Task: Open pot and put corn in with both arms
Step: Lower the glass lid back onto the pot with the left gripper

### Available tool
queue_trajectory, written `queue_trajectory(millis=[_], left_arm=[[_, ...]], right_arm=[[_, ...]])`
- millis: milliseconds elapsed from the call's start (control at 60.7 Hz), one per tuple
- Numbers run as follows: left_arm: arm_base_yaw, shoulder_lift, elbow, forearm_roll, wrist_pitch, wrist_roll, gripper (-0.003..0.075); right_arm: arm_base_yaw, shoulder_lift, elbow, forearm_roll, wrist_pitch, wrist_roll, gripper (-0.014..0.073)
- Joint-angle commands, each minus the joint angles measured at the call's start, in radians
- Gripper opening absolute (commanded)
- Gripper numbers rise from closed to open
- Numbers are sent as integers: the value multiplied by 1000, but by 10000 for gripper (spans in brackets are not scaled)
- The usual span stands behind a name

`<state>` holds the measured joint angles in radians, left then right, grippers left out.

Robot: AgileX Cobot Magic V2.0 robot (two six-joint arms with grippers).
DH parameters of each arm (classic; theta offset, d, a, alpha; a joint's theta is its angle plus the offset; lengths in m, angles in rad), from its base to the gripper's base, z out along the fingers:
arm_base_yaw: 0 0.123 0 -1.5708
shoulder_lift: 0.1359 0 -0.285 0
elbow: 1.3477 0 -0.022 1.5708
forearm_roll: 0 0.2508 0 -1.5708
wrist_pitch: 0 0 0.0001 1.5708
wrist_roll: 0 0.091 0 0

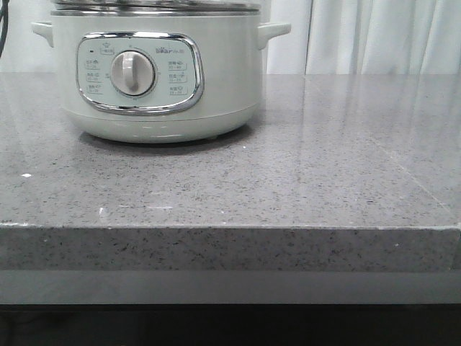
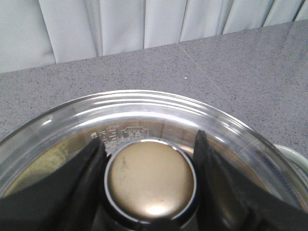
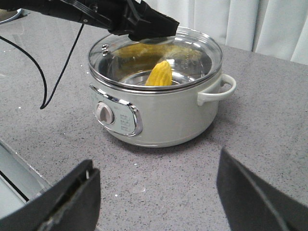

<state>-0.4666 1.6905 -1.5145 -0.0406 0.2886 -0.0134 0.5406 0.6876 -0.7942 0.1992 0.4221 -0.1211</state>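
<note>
The pale mint-green pot (image 1: 158,108) stands at the back left of the grey table, and its top is cut off in the front view. In the right wrist view the pot (image 3: 159,120) has its glass lid (image 3: 192,53) on. The yellow corn (image 3: 160,74) stands tilted inside, under the lid. My left gripper (image 3: 149,29) is above the lid. In the left wrist view its fingers (image 2: 91,168) press both sides of the round metal lid knob (image 2: 150,178). My right gripper (image 3: 156,161) is open and empty, well above the table in front of the pot.
A black cable (image 3: 57,82) hangs from the left arm in a loop in the air beside the pot. The pot's side handle (image 3: 216,89) sticks out sideways. The table's front edge (image 1: 230,227) runs across the front view.
</note>
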Motion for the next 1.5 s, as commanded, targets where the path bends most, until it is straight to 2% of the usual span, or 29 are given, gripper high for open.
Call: queue_trajectory(millis=[0,66,198,263,445,757,873,1103,1482], left_arm=[[-6,-46,-46,-25,-107,0,226],[-6,-46,-46,-25,-105,0,279],[-6,-46,-46,-25,-105,0,438],[-6,-46,-48,-25,-98,0,474],[-6,-82,-55,-25,-60,0,472],[-6,-320,-24,-13,152,13,472],[-30,-449,72,-22,160,24,472],[-88,-723,363,-22,160,50,472],[-88,-1078,714,-22,160,50,472]], right_arm=[[-8,-5,-24,3,-77,-3,529],[-8,-5,-24,3,-77,-3,529],[-8,-5,-24,3,-77,-3,529],[-8,-5,-24,3,-77,-3,529],[-8,-5,-24,3,-77,-3,529],[-8,-5,-24,3,-77,-3,529],[-8,-5,-24,3,-77,-3,529],[-8,-5,-24,3,-77,-3,529],[-8,-5,-24,3,-71,-3,529]])
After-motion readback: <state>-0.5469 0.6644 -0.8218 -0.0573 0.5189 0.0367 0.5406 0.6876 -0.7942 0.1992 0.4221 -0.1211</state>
